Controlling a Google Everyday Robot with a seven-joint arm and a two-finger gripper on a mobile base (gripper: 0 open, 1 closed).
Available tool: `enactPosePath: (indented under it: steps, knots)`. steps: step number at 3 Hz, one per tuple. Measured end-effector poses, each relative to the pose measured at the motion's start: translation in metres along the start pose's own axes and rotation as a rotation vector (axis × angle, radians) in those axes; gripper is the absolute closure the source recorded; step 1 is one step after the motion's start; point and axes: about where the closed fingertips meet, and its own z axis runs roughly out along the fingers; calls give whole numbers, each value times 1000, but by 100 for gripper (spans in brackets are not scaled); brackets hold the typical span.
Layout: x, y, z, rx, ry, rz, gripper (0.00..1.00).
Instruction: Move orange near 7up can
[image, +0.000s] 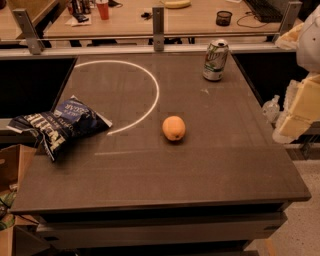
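— Where is the hand (298, 107)?

— At the right edge of the view, out past the right side of the table (200, 170), and not over it. Only pale, blocky parts of it show. It is spread wide open.

— And the orange (173, 128)?

— It rests on the table, well apart from the hand, off to the hand's left in the view and a little nearer the camera. Nothing touches it. It lies a little to the right of the lower part of a white curved line (150, 85) drawn on the table top.

— The 7up can (215, 60)?

— It stands upright near the table's far edge, farther back than the hand and to its left in the view, closer to the hand's side of the table than the orange is. Can and orange are well apart, with bare table between them.

— Anything else?

— A dark blue chip bag (57, 122) lies crumpled on the side of the table farthest from the hand, overhanging that edge. Behind the table, beyond a rail, another surface carries a red cup (103, 9), a banana (176, 4) and a small black mesh cup (224, 18).
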Motion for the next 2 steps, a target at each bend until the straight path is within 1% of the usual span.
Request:
enactPosePath:
  steps: [1, 2]
  knots:
    - [0, 0, 0, 0, 0, 0, 0]
    - [0, 4, -3, -1, -49, 33, 0]
